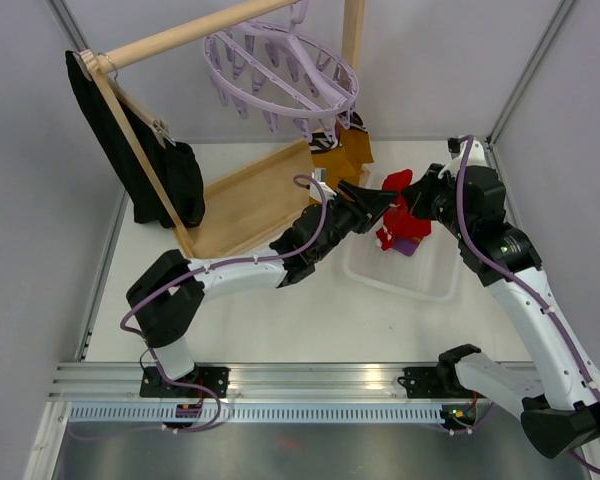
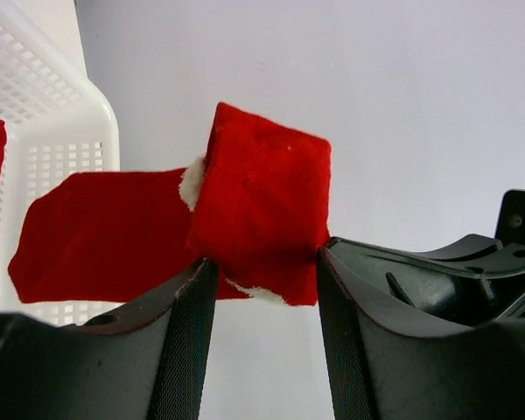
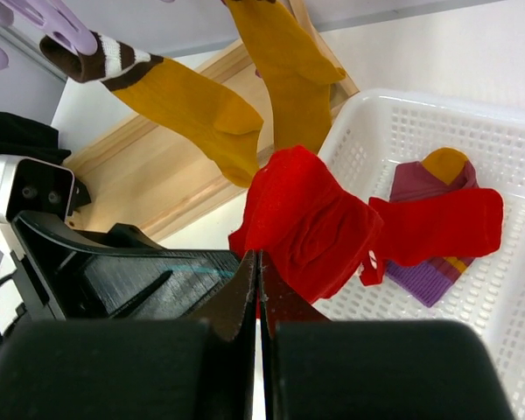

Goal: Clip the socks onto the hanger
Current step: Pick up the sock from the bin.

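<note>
My right gripper [image 3: 260, 262] is shut on the edge of a red sock with white bits [image 3: 306, 223] and holds it up over the white basket [image 3: 507, 332]. My left gripper [image 2: 262, 271] is open, its two fingers either side of the same sock's lower edge [image 2: 258, 210]. From above the two grippers meet at the sock [image 1: 396, 183], left gripper [image 1: 380, 203], right gripper [image 1: 416, 200]. A second red sock [image 3: 442, 223] and a maroon/purple sock [image 3: 420, 282] lie in the basket. Two mustard socks [image 3: 201, 109] hang from pegs of the lavender hanger [image 1: 280, 70].
The wooden rack's base board [image 1: 250, 200] lies left of the basket [image 1: 435, 285], its posts and bar carrying the hanger. A black garment [image 1: 160, 170] hangs on a wooden hanger at the rack's left. White walls close the table's far side and both flanks.
</note>
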Robot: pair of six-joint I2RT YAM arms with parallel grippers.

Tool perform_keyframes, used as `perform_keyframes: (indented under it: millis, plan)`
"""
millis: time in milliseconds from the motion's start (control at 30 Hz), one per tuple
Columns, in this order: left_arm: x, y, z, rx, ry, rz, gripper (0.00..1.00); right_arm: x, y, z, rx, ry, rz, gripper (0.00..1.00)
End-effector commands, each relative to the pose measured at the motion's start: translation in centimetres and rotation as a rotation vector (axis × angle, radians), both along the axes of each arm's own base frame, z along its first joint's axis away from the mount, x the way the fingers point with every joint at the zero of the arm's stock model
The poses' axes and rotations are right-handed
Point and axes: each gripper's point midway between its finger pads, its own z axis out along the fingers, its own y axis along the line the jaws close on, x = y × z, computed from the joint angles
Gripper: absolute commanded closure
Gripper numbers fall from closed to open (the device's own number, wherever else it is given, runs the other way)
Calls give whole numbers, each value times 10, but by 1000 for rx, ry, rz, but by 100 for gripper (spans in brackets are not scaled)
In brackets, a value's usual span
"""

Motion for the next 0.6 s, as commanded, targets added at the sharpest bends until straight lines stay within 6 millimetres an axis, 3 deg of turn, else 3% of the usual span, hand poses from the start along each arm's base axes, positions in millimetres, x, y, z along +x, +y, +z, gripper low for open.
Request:
perform_keyframes:
  millis: [0, 300, 567]
  plan:
    - [1, 2, 30, -98, -31, -5, 46, -8, 2, -2, -14, -4, 31, 100]
    - [1, 1, 33, -103, -50, -19, 50, -12, -1, -8, -32, 6, 34, 100]
    - [0, -4, 19, -72, -26, -39, 63, -11, -1, -2, -32, -7, 32, 100]
